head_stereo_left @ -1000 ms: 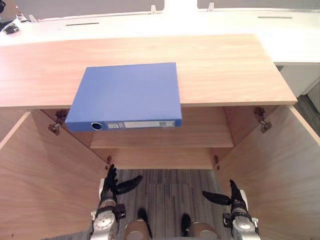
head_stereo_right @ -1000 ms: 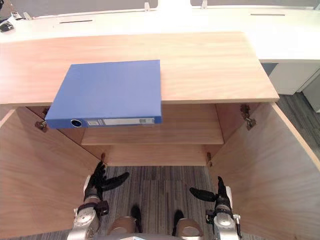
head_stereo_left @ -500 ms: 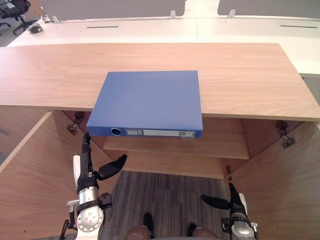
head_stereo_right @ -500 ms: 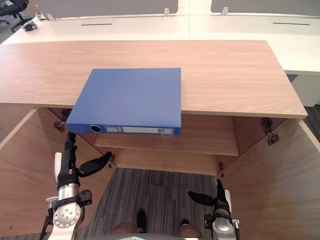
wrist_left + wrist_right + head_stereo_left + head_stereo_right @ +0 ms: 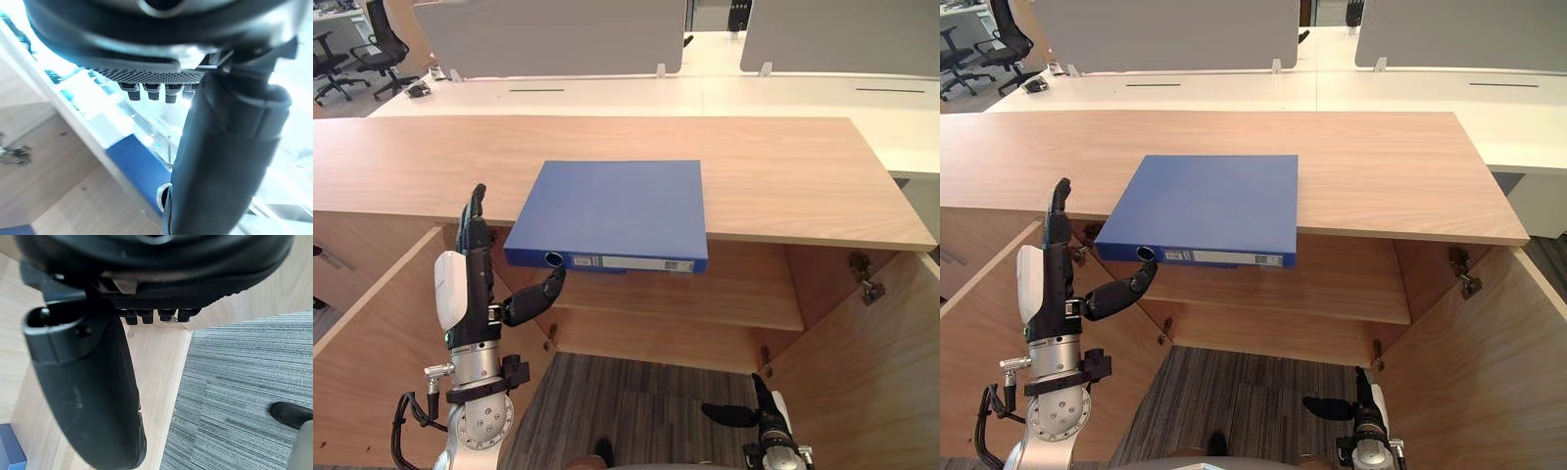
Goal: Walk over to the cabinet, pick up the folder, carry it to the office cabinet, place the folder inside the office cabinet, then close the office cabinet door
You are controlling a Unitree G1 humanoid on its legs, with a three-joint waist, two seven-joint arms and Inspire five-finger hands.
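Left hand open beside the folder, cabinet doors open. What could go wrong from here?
1. The folder overhangs the front edge of the cabinet top; a nudge from the open left hand could tip it off.
2. The right hand hangs low, so a one-handed grip at the spine corner might slip.
3. The left door stands close beside the left arm; possible snag.

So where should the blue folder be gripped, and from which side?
Probably by its spine edge, from the robot's side: the folder lies flat on the cabinet top with the spine jutting past the front edge, leaving room for a thumb underneath. The open left hand is nearest.
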